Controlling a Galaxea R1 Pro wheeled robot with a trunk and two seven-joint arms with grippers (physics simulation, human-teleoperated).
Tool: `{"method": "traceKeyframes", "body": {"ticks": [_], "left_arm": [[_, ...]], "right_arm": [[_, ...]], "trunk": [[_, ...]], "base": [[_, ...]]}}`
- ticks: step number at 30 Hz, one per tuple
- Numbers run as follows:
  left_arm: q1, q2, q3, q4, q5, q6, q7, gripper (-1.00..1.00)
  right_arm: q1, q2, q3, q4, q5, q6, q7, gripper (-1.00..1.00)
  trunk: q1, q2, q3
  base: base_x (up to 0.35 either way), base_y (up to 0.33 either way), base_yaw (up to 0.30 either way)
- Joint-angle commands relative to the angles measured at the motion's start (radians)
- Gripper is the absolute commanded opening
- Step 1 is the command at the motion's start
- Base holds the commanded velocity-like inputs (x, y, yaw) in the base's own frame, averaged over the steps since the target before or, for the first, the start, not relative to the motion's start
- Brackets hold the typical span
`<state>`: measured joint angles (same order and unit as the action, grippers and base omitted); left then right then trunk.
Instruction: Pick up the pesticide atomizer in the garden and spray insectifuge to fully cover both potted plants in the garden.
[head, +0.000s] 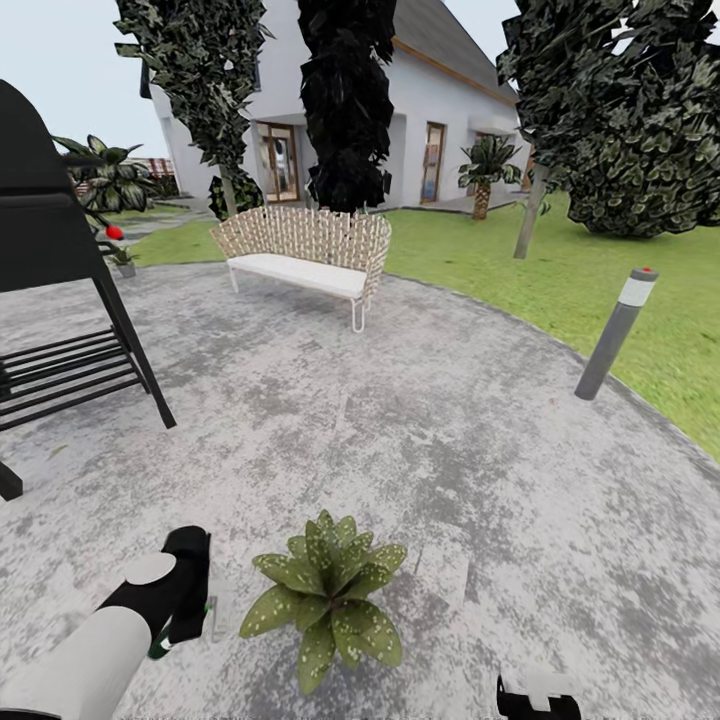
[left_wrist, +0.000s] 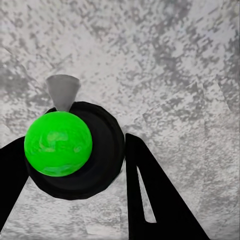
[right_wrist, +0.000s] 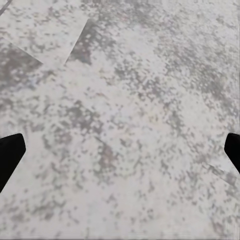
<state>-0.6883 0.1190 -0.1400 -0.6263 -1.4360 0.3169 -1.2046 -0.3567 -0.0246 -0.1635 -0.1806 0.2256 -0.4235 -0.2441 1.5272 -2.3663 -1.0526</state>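
The left gripper (head: 185, 600) hangs low over the stone patio (head: 450, 450), and the pesticide atomizer (left_wrist: 65, 147) stands between its two fingers (left_wrist: 155, 200), seen from above as a green round top in a dark ring with a pale nozzle. Its long axis seems upright, along the fingers. I cannot tell if the fingers already press it. One potted plant (head: 328, 595) lies just beside, toward the robot's right, so the left arm is the nearer one. The right gripper (right_wrist: 120, 150) is wide apart over bare stone.
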Motion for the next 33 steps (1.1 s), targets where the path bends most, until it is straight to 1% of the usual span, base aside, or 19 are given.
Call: {"method": "traceKeyframes", "body": {"ticks": [1, 5, 7, 10, 12, 13, 15, 18, 19, 21, 23, 26, 27, 29, 31, 33], "left_arm": [[-0.001, -0.001, -0.006, -0.004, 0.001, 0.010, -0.005, -1.00], [0.000, -0.001, -0.002, -0.011, 0.000, 0.011, -0.006, -1.00], [0.000, 0.000, -0.001, -0.003, 0.002, 0.011, -0.006, -1.00], [0.004, 0.012, 0.001, 0.002, 0.009, 0.009, -0.002, -1.00], [0.005, 0.015, 0.004, 0.002, 0.010, 0.010, 0.001, -1.00], [0.004, 0.014, 0.005, 0.000, 0.010, 0.014, -0.003, -1.00], [0.004, 0.012, 0.002, -0.006, 0.009, 0.041, -0.006, -1.00], [0.003, 0.003, -0.001, -0.011, 0.003, 0.064, -0.019, -1.00], [0.002, -0.003, -0.002, -0.014, 0.002, 0.065, -0.033, -1.00], [0.002, -0.027, -0.005, -0.016, -0.001, 0.064, -0.045, -1.00], [0.003, -0.036, -0.006, -0.005, -0.003, 0.059, -0.048, -1.00], [0.009, -0.022, -0.007, 0.018, 0.001, 0.051, -0.047, -1.00], [0.016, -0.017, -0.007, 0.046, -0.001, 0.049, -0.044, -1.00], [0.024, 0.004, -0.009, 0.099, -0.005, 0.046, -0.037, -1.00], [0.025, 0.010, -0.005, 0.101, -0.003, 0.042, -0.035, -1.00], [0.016, 0.009, -0.002, 0.097, 0.003, 0.041, -0.035, -1.00]], "right_arm": [[-0.001, 0.001, -0.007, 0.001, 0.011, -0.003, -0.003, 1.00], [-0.001, 0.001, -0.007, 0.001, 0.011, -0.003, -0.004, 1.00], [-0.001, 0.000, -0.007, 0.000, 0.011, -0.003, -0.004, 1.00], [-0.001, -0.001, -0.007, 0.000, 0.011, -0.003, -0.004, 1.00], [-0.001, -0.001, -0.007, 0.000, 0.011, -0.003, -0.004, 1.00], [-0.001, -0.001, -0.007, 0.000, 0.011, -0.003, -0.004, 1.00], [-0.001, -0.001, -0.007, 0.000, 0.011, -0.003, -0.004, 1.00], [-0.001, -0.001, -0.007, 0.000, 0.011, -0.002, -0.004, 1.00], [-0.001, -0.001, -0.007, 0.000, 0.011, -0.002, -0.004, 1.00], [-0.001, -0.001, -0.007, 0.000, 0.011, -0.002, -0.004, 1.00], [-0.001, -0.001, -0.007, 0.000, 0.011, -0.001, -0.004, 1.00], [-0.001, -0.001, -0.007, 0.001, 0.011, -0.001, -0.004, 1.00], [-0.001, -0.001, -0.007, 0.001, 0.011, -0.001, -0.004, 1.00], [-0.001, -0.001, -0.007, 0.001, 0.011, -0.001, -0.004, 1.00], [-0.001, -0.001, -0.007, 0.001, 0.011, -0.001, -0.004, 1.00], [-0.001, -0.001, -0.007, 0.001, 0.011, -0.001, -0.004, 1.00]], "trunk": [[0.004, -0.008, -0.006], [0.019, -0.036, -0.024], [0.019, -0.036, -0.026], [0.019, -0.036, -0.026], [0.019, -0.036, -0.026], [0.019, -0.036, -0.026], [0.019, -0.036, -0.026], [0.019, -0.036, -0.026], [0.019, -0.036, -0.026], [0.019, -0.036, -0.026], [0.019, -0.036, -0.026], [0.019, -0.036, -0.026], [0.019, -0.036, -0.026], [0.019, -0.036, -0.026], [0.019, -0.036, -0.026], [0.019, -0.036, -0.026]], "base": [[0.000, 0.000, 0.000], [0.000, 0.000, 0.000], [0.000, 0.000, 0.000], [0.000, 0.000, 0.000], [0.000, 0.000, 0.000], [0.000, 0.000, 0.000], [0.000, 0.000, 0.000], [0.000, 0.000, 0.000], [0.000, 0.000, 0.000], [0.000, 0.000, 0.000], [0.000, 0.000, 0.000], [0.000, 0.000, 0.000], [0.000, 0.000, 0.000], [0.000, 0.000, 0.000], [0.000, 0.000, 0.000], [0.000, 0.000, 0.000]]}}
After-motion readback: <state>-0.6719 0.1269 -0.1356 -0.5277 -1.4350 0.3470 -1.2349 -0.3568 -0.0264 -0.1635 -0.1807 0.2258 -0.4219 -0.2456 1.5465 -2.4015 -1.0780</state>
